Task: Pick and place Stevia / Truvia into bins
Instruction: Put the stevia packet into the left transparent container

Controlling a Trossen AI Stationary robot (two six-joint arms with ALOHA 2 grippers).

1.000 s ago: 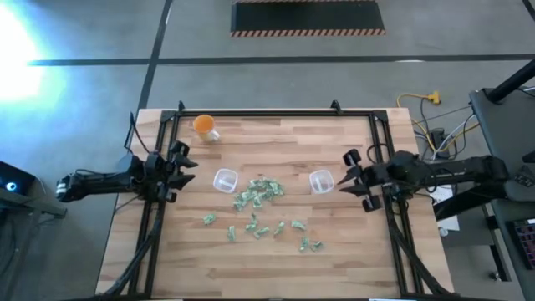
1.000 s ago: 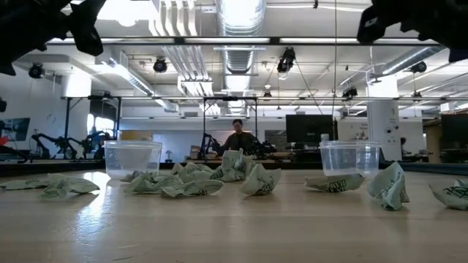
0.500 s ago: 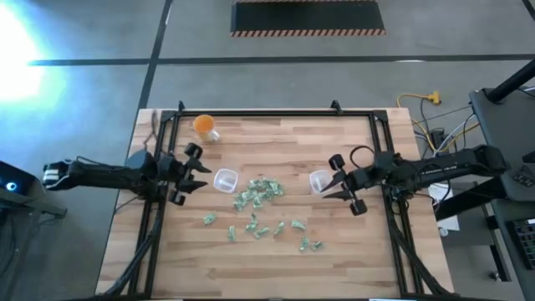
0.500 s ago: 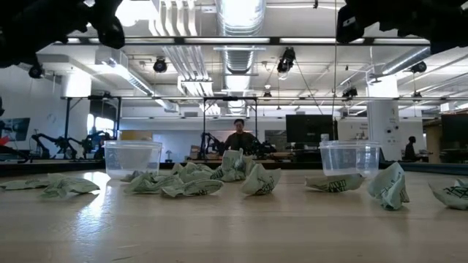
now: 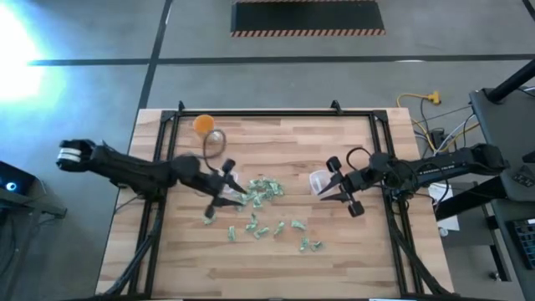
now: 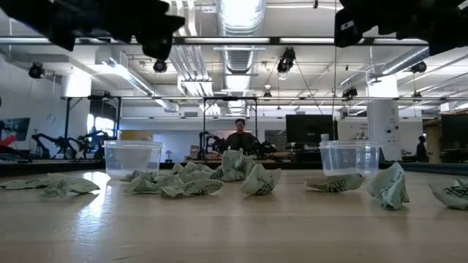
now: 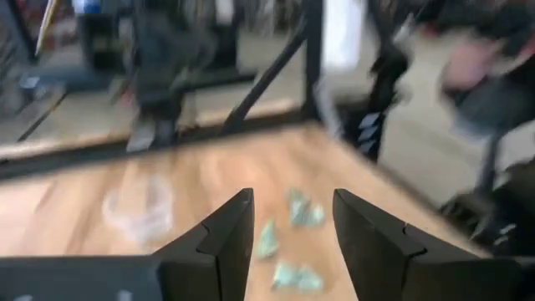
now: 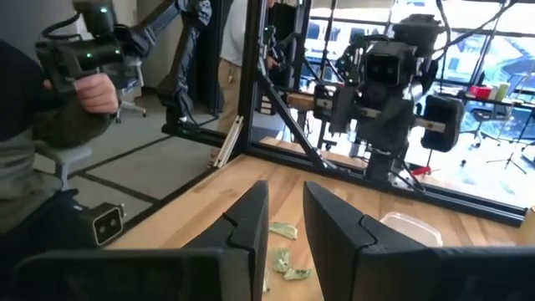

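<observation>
Many pale green and white Stevia sachets lie flat on the wooden table, a heap point(image 5: 260, 191) at the middle and loose ones point(image 5: 266, 227) nearer the front. Two clear bins stand upright on either side of the heap, the left one point(image 6: 132, 158) and the right one point(image 5: 320, 179). My left gripper point(image 5: 236, 192) hangs open above the left bin and the heap's left edge, fingers point(image 7: 219, 238) pointing toward the table's right, nothing between them. My right gripper point(image 5: 328, 189) hovers by the right bin, pointing left, fingers point(image 8: 251, 219) a narrow gap apart and empty.
An orange cup point(image 5: 203, 124) stands at the table's far left. A black frame point(image 5: 259, 112) runs along the far edge and both sides. Beyond the table's near edge a person's hand point(image 8: 94, 92) holds a controller. Bare wood lies along the near edge.
My left gripper has swung from the table's left edge toward the right, ending above the left bin and the heap, fingers still apart. My right gripper has gone a little toward the left, up to the right bin. Sachets and bins have stayed put.
</observation>
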